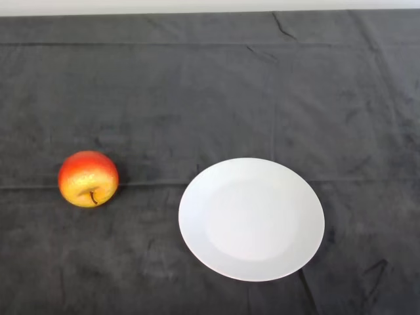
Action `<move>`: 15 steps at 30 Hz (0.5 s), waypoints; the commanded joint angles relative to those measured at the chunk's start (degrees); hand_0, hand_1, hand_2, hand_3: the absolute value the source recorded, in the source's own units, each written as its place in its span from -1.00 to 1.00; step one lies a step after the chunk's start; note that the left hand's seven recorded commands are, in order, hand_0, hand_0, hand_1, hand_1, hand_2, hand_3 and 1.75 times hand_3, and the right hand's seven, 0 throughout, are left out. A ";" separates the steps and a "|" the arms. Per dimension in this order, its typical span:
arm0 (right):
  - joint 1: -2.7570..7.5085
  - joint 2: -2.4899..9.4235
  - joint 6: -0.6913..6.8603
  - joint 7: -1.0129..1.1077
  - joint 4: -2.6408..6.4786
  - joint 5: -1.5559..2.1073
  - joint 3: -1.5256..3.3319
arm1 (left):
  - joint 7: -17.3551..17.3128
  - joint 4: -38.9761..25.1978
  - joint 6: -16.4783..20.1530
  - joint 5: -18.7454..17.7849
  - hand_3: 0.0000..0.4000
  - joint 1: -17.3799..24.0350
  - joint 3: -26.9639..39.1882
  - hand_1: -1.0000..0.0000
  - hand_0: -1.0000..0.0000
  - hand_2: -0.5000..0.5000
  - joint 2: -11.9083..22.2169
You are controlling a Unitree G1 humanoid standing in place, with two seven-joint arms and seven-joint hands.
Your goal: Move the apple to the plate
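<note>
A red and yellow apple (88, 178) lies on the dark cloth at the left, its stem facing the front. A round white plate (251, 218) sits to its right, near the front middle of the table, with nothing on it. The apple and the plate are apart, with a strip of cloth between them.
The dark cloth (210, 92) covers the whole table, with creases and seams. The table's far edge runs along the top of the view.
</note>
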 commanded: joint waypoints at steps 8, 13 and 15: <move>-0.64 -1.32 -0.29 0.43 0.03 0.92 -0.83 | 0.64 1.07 -1.15 4.57 -1.00 -3.91 -4.66 1.00 1.00 0.00 -3.06; -0.63 -1.30 -0.29 0.42 0.00 0.92 -0.83 | 2.10 0.66 -1.50 7.70 -1.00 -5.46 -7.68 1.00 1.00 0.00 -5.46; -0.62 -1.30 -0.29 0.42 -0.01 0.92 -0.83 | 2.64 0.53 -1.69 8.94 -1.00 -5.95 -8.88 1.00 1.00 0.00 -6.44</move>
